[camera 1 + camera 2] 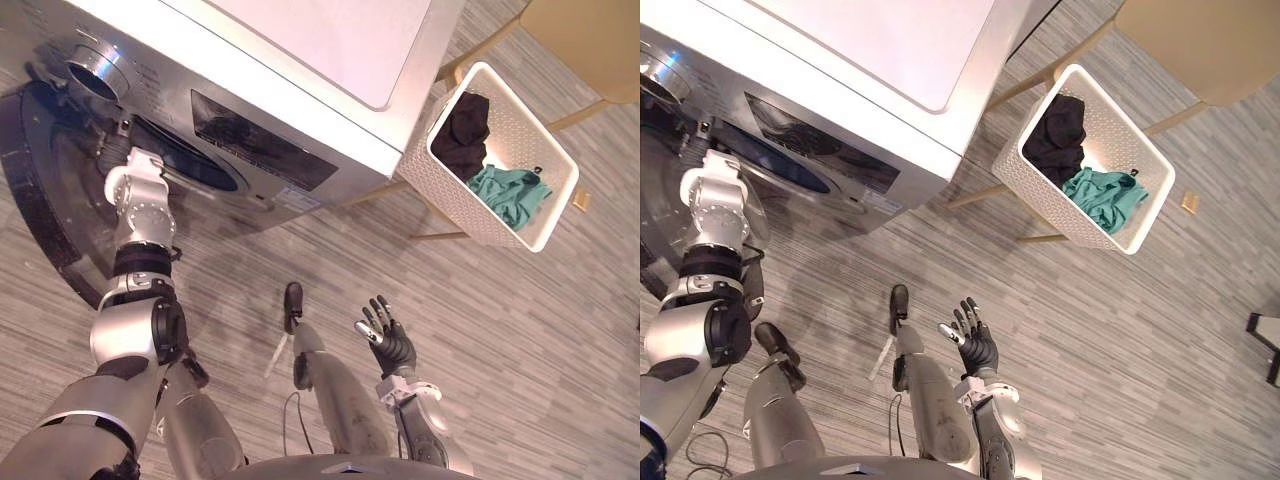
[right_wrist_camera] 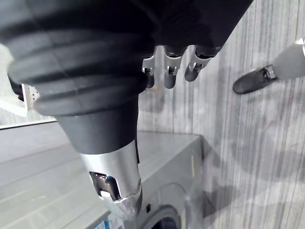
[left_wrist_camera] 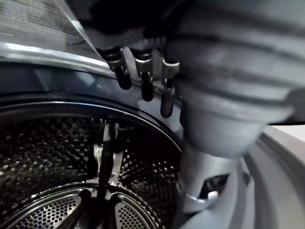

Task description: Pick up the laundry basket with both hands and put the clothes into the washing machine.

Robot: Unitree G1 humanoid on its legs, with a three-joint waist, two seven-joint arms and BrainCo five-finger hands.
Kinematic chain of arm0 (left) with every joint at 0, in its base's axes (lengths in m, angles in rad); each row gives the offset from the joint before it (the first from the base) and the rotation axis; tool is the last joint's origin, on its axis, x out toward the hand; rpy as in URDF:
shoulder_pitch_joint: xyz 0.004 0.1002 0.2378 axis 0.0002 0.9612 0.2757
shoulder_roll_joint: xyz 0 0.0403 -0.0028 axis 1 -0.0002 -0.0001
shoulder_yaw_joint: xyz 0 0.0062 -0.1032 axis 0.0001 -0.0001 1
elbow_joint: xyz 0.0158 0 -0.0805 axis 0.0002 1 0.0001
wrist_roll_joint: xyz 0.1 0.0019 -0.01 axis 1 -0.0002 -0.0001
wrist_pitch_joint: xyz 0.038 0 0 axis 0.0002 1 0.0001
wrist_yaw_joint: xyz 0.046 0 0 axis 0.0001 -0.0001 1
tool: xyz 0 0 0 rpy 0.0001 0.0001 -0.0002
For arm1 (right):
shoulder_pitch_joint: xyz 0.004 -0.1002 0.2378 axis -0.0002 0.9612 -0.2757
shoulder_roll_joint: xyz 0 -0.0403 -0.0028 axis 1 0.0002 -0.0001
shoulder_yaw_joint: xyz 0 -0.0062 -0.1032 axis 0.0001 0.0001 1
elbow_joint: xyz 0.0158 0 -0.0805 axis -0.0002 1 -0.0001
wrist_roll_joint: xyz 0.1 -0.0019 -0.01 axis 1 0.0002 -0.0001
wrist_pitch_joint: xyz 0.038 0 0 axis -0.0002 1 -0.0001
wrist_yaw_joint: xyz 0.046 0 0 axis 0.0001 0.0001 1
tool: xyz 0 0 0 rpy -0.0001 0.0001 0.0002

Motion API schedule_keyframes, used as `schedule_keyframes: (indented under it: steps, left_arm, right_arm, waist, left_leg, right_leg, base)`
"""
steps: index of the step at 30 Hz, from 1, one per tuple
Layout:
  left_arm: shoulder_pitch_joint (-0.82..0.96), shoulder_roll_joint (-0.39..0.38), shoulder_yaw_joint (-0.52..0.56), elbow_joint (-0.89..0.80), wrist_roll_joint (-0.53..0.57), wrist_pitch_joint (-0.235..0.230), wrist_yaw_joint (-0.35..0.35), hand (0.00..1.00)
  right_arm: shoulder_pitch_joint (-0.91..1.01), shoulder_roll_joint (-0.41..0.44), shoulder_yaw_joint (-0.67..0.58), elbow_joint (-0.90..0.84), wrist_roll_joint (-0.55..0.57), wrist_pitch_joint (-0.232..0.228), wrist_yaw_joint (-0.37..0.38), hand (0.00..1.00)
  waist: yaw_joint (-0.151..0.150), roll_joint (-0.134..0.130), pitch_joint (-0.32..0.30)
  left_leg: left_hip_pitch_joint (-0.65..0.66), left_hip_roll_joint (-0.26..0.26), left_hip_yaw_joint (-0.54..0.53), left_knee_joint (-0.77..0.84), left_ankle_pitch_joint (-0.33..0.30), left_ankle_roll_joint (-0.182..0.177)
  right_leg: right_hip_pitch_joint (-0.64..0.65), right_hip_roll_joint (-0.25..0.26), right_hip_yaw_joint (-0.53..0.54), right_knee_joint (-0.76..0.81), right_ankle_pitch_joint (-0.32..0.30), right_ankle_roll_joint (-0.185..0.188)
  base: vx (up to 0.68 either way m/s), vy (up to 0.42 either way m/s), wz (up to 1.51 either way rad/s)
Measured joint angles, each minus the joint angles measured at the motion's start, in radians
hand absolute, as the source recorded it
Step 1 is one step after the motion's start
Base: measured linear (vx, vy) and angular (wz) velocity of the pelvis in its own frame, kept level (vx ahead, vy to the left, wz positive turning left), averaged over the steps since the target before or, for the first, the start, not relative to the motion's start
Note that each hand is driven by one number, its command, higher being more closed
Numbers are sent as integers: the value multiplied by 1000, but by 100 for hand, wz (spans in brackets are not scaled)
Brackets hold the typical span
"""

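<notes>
The white laundry basket (image 1: pixel 548 150) stands to the right of the washing machine (image 1: pixel 330 60), tilted on a wooden frame, and no hand touches it. Inside lie a black garment (image 1: pixel 462 130) and a teal garment (image 1: pixel 510 192). My left hand (image 1: pixel 113 150) is up at the rim of the machine's round opening (image 1: pixel 195 160); in its wrist view the fingers (image 3: pixel 142 78) hang relaxed over the bare steel drum (image 3: pixel 52 157), holding nothing. High over the floor, well short of the basket, my right hand (image 1: pixel 388 340) is open with its fingers spread, and its fingers (image 2: pixel 169 71) grip nothing.
The machine's dark round door (image 1: pixel 40 190) is swung open on the left, beside my left arm. A tan wooden seat (image 1: pixel 590 40) stands behind the basket, its legs (image 1: pixel 440 236) showing under it. Grey plank floor (image 1: pixel 520 350) lies between me and the basket.
</notes>
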Motion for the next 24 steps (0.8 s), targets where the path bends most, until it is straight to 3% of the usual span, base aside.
schedule_keyframes:
  steps: [2,8,10,13,21,24]
  left_arm:
    - [28,-25,1,5,11,0,-11,0]
    - [159,-73,89,60,8,13,-31,0]
    - [257,-89,155,92,8,18,-21,0]
    - [350,-103,156,129,19,20,-25,0]
    - [464,-185,139,150,29,30,-59,0]
    - [527,-216,64,167,93,34,-89,0]
  right_arm:
    - [11,-3,-3,-12,0,0,0,0]
    - [17,-4,-3,-24,-2,-1,1,0]
    - [17,-4,-8,-24,-4,-1,1,0]
    - [17,-3,-22,-22,0,-1,2,0]
    - [16,-1,-27,-1,-1,-1,2,0]
    - [14,1,-38,63,-4,-2,0,0]
  waist:
    - [7,1,0]
    - [20,6,-2]
    - [42,8,-3]
    - [59,8,-3]
    - [64,11,-22]
    - [62,22,-58]
  left_leg:
    - [10,-10,-7,-10,3,-1]
    - [32,-21,-10,-38,22,10]
    - [56,-38,-10,-65,40,6]
    - [84,-72,-11,-110,65,14]
    - [147,-155,-12,-200,98,42]
    - [174,-173,-12,-229,115,41]
  right_leg:
    - [19,-7,-21,0,-27,-31]
    - [49,-18,-64,0,-52,-37]
    - [65,-26,-70,0,-55,-40]
    - [82,-46,-76,0,-57,-39]
    - [123,-101,-96,0,-65,-27]
    - [141,-111,-98,0,-70,-21]
  base:
    - [27,44,24]
    - [25,41,19]
    - [83,78,21]
    - [57,51,19]
    - [8,46,17]
    - [27,29,7]
